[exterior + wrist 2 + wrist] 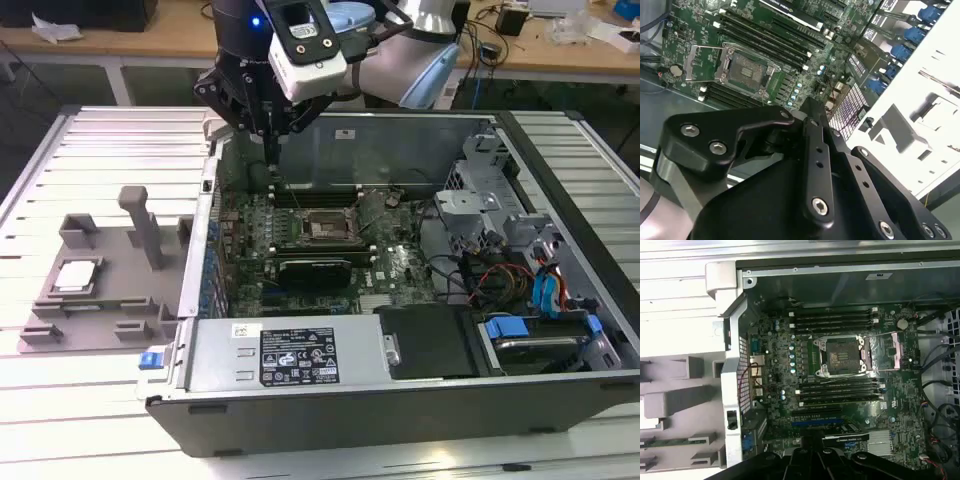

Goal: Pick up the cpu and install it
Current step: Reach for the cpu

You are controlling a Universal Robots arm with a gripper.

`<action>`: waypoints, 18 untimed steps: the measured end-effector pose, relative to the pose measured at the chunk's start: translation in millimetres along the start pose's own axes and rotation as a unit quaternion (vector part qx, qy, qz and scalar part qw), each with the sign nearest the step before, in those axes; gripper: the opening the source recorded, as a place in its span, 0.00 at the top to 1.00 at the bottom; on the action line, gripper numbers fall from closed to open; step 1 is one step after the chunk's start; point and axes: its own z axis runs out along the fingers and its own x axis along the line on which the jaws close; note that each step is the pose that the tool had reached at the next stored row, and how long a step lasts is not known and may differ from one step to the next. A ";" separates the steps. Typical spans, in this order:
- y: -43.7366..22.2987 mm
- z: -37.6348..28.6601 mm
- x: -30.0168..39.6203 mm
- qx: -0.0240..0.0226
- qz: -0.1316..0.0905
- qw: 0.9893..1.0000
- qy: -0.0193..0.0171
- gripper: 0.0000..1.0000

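The cpu (78, 277), a small pale silver square, lies flat in the grey fixture tray (100, 300) on the exterior view's left, outside the computer case. My gripper (272, 150) hangs over the far left corner of the open case, well apart from the cpu, with its fingers drawn together and nothing between them. The black cpu socket (325, 228) sits in the middle of the green motherboard, with no chip in it. In both wrist views the socket (840, 356) (745, 70) has its metal retaining frame swung open beside it.
The open computer case (400, 400) fills the table's middle, with steel walls, a drive cage (480, 190) and cable bundles on the exterior view's right. Upright posts (140, 225) rise from the fixture tray. Memory slots (835, 320) flank the socket.
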 end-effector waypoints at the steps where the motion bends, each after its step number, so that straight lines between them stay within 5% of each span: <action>1: -0.1 -0.1 1.4 0.000 0.000 1.000 0.000 0.89; 9: -2.5 -0.9 33.0 0.000 0.000 1.000 0.000 0.89; 18: -3.8 -1.5 57.3 0.000 0.000 1.000 0.000 0.89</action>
